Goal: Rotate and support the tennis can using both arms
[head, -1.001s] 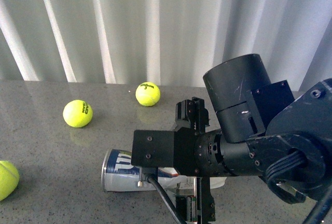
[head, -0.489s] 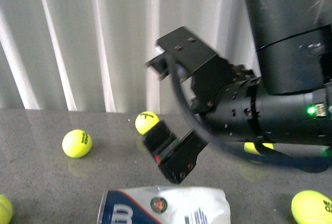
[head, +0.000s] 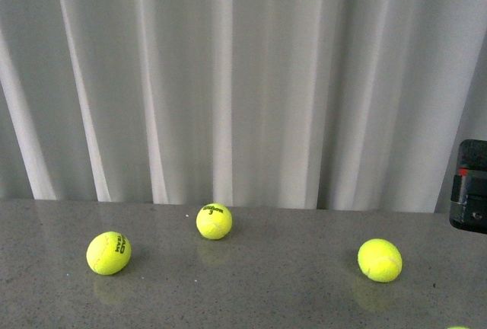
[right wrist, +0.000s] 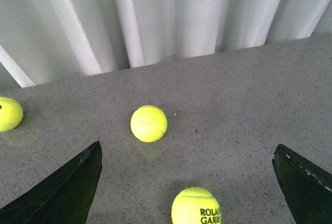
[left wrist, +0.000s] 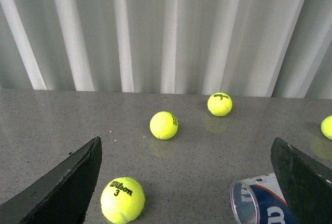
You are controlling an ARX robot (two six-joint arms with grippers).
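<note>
The tennis can point(left wrist: 258, 203) shows only in the left wrist view. It lies on its side on the grey table, its silver rim and open mouth turned toward the camera, close to the inner side of one finger point(left wrist: 303, 182). My left gripper point(left wrist: 185, 141) is open and holds nothing; a Wilson ball point(left wrist: 122, 199) lies between its fingers. My right gripper point(right wrist: 187, 145) is open and empty above the table, with a Roland Garros ball point(right wrist: 196, 206) between its fingers. The can is out of the front view, where only a black arm part point(head: 472, 186) shows at the right edge.
Three yellow balls lie on the table in the front view: left ball point(head: 109, 253), middle ball point(head: 214, 221), right ball point(head: 380, 260). More balls point(left wrist: 164, 125) point(left wrist: 220, 104) point(right wrist: 149, 123) show in the wrist views. A white pleated curtain point(head: 243, 78) hangs behind the table.
The right arm that filled the front view has left it, leaving a black piece at the right edge. The can has dropped out of the bottom of that view.
</note>
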